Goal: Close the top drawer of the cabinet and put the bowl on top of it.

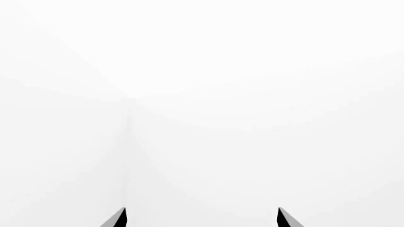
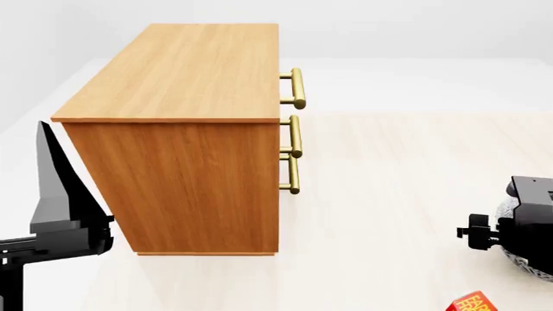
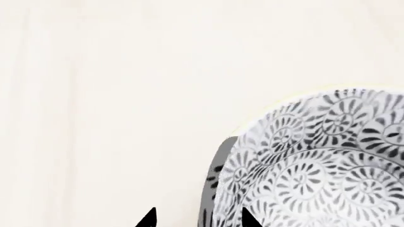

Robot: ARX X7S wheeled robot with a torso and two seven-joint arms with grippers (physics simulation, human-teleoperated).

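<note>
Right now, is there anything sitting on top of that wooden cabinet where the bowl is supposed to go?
Nothing visible. The cabinet has a bare flat top, and the floor between it and the bowl at the right pincer looks open. A small red item lies nearer the camera, off that path.

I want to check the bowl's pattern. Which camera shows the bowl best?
The right wrist view: the bowl fills its corner, pattern sharp. The head view catches only a sliver at its edge behind the right gripper. The left wrist view shows none.
</note>
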